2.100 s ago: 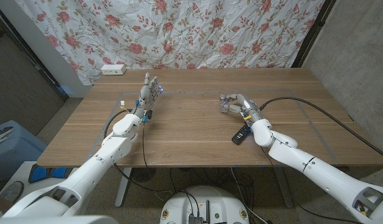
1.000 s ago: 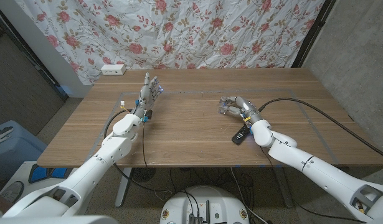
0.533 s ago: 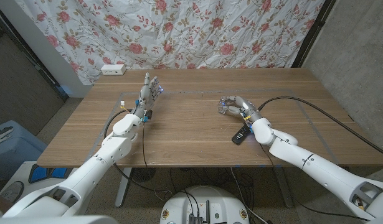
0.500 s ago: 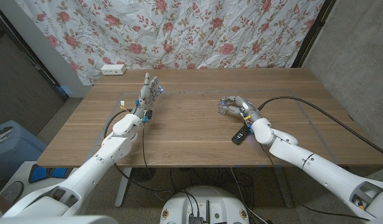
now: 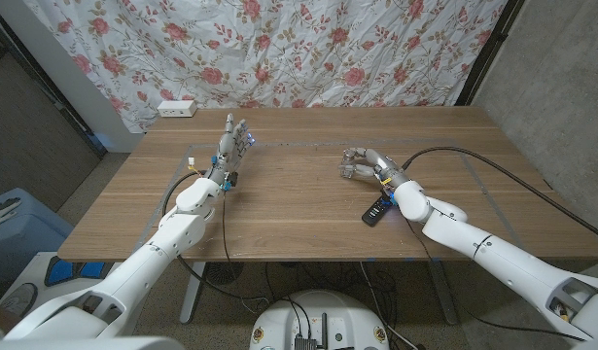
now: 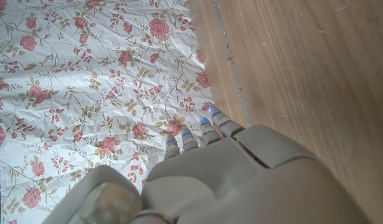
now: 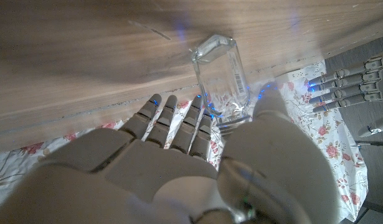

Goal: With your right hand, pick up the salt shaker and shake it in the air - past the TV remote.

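Here your right hand (image 5: 369,165) reached in over the bench (image 5: 299,214) from the near right corner, fingers curled down around the salt shaker (image 5: 351,167). In the right wrist view the fingers (image 7: 172,121) lay along one side of the salt shaker (image 7: 221,78) and the thumb on the other, and the hand (image 7: 179,168) was opening around it; whether its base touched the wood could not be told. The TV remote (image 5: 377,209) lay on the bench just beside your right wrist, nearer you than the shaker.

Your left hand (image 5: 230,148) stood upright on the far left part of the bench, fingers extended and apart, holding nothing; the left wrist view showed its fingertips (image 6: 203,127) pointing toward the curtain (image 6: 85,81).

The bench was brown wood with a lengthwise grain. A white power strip (image 5: 177,108) sat at its far left corner. Behind hung a crumpled white cloth printed with pink roses. The shaker was clear, square-sided glass bearing a barcode label; the remote was slim and black.
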Controlling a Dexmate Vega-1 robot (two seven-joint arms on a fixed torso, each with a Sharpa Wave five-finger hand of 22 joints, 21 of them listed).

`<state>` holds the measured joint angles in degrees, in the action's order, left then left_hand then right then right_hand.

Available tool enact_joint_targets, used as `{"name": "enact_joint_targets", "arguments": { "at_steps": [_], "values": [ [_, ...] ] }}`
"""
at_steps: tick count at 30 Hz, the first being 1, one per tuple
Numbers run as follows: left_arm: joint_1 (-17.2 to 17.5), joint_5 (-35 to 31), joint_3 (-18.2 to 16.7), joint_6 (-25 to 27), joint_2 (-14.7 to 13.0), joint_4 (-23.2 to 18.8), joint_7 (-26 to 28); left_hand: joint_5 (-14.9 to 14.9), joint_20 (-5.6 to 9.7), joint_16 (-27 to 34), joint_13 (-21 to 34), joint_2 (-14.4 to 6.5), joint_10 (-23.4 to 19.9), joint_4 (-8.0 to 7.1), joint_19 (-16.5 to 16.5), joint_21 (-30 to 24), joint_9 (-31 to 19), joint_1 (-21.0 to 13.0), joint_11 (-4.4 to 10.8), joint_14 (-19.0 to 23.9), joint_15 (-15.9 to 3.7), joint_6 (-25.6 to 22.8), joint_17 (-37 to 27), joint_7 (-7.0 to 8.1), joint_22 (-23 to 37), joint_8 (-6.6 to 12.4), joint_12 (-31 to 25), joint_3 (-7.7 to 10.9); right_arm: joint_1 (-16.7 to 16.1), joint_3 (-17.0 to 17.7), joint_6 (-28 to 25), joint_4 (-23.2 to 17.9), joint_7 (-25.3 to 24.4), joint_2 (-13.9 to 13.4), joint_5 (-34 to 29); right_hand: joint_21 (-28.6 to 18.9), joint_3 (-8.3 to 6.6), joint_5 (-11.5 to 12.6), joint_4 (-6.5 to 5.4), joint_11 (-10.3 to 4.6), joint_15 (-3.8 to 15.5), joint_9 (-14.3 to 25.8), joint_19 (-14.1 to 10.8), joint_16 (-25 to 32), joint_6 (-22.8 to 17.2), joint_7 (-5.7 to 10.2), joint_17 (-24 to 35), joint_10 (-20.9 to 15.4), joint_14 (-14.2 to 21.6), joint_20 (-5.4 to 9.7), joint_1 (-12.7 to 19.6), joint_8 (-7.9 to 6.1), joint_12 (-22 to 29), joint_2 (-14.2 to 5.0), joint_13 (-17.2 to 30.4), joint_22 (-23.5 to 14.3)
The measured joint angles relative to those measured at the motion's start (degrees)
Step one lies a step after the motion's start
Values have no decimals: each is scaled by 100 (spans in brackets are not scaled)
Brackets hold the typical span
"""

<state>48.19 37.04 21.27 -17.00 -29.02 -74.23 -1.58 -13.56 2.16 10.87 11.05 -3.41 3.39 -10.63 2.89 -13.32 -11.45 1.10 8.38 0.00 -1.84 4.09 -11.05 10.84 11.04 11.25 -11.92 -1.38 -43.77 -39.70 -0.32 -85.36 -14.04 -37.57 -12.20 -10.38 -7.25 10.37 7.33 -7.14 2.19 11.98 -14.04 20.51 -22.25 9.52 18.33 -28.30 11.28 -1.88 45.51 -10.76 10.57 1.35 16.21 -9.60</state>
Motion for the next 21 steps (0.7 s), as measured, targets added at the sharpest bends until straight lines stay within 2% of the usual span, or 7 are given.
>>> {"name": "enact_joint_targets", "arguments": {
  "at_steps": [4, 6, 10, 14, 21],
  "values": [
    [0, 0, 0, 0, 0, 0, 0, 0, 0, 0, 0, 0, 0, 0, 0, 0, 0, 0, 0, 0, 0, 0, 0, 0, 0, 0, 0, 0, 45, -1, 136, 62, 128, -30, 53, 0, 61, 38, -15, 90, -6, -27, 183, -109, 264, -33, -8, 248, -204, -57, -173, 4, 0, 40, -29, 0],
    [0, 0, 0, -1, 0, 0, -1, 0, 0, 0, 0, 0, 0, 0, 0, 0, 0, 0, 0, 0, 0, 0, 0, 0, 0, 0, 0, 0, 69, -1, 209, 99, 188, -42, 81, 0, 105, 90, -59, 140, -78, -27, 288, -193, 446, -54, -26, 476, -336, -38, -300, 40, -21, 90, -59, 0],
    [-1, 0, 0, -3, 0, 0, -2, 0, 0, 0, 0, 0, 0, 0, 0, 0, -1, 0, 0, 0, 0, 0, 0, 0, 0, 0, 0, 0, 128, -1, 424, 197, 341, -65, 158, 0, 185, 124, -112, 242, -227, -53, 482, -330, 757, -101, -53, 865, -608, -114, -525, 39, -43, 136, -107, 0],
    [-2, 0, 0, -5, 1, 0, -2, 0, 0, 0, 0, 0, 0, 0, 0, 0, 0, 0, 0, 0, 0, 0, 0, 0, 0, 0, 0, 0, 175, 1, 604, 305, 464, -72, 244, 0, 243, 137, -165, 338, -332, -80, 579, -422, 1035, -134, -80, 1158, -778, -130, -699, 61, -43, 158, -158, -1],
    [-2, 0, 0, -7, 2, 1, -3, 0, 0, 0, 0, 0, 0, 0, 0, 0, -1, 0, 0, 0, 0, 0, 0, 0, 0, 0, 0, 0, 248, 77, 1034, 556, 688, -59, 502, 0, 337, 137, -259, 400, -424, -106, 599, -550, 1399, -178, -106, 1508, -1047, -149, -1056, 83, -43, 177, -224, -1]
  ]
}}
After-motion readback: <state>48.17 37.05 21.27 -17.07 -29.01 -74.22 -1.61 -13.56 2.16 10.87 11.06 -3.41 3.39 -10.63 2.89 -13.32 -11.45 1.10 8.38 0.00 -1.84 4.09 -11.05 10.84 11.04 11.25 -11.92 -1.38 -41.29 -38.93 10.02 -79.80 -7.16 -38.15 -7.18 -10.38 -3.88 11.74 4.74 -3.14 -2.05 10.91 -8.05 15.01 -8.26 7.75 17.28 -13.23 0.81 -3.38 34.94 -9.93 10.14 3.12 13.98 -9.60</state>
